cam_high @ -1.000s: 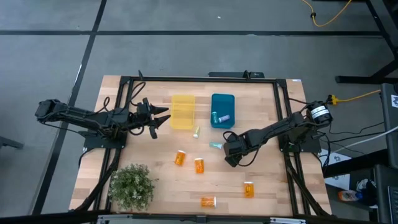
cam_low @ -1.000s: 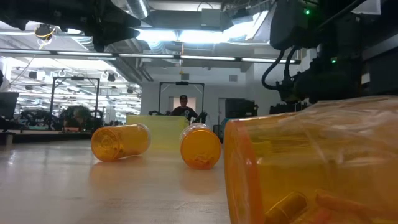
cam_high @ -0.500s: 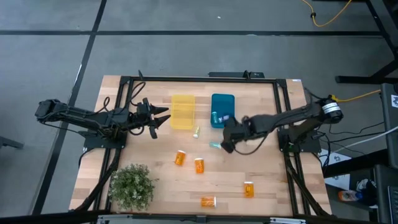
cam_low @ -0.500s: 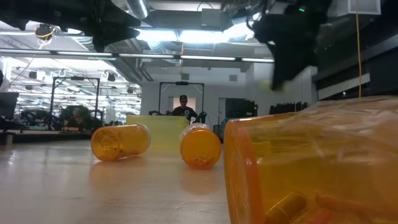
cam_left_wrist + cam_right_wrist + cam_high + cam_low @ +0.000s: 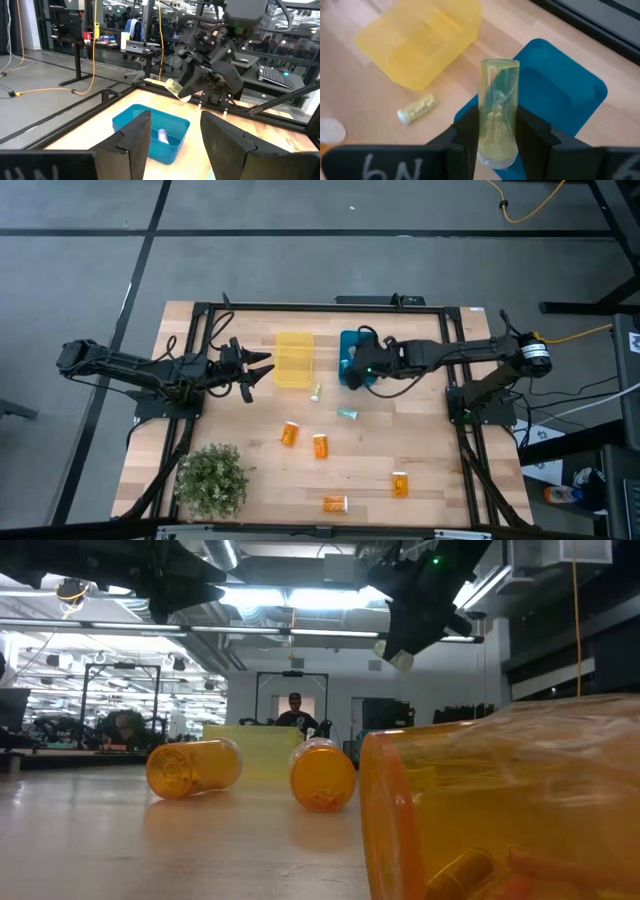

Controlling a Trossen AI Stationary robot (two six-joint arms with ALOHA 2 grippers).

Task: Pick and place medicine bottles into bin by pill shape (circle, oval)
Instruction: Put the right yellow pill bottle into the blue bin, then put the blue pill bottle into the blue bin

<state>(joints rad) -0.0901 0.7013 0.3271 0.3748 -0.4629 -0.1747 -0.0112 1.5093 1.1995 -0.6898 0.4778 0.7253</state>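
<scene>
The right gripper (image 5: 496,131) pinches a pale bottle (image 5: 497,105) above the blue bin (image 5: 150,127) — two bottles (image 5: 163,135) inside.

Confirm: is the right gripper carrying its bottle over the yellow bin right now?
No. The right gripper holds the clear bottle above the blue bin; the yellow bin sits off to one side.

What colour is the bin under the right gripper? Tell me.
Blue bin, clearest in the right wrist view.

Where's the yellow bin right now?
High view: the yellow bin sits at the table's far middle, left of the blue bin.
</scene>
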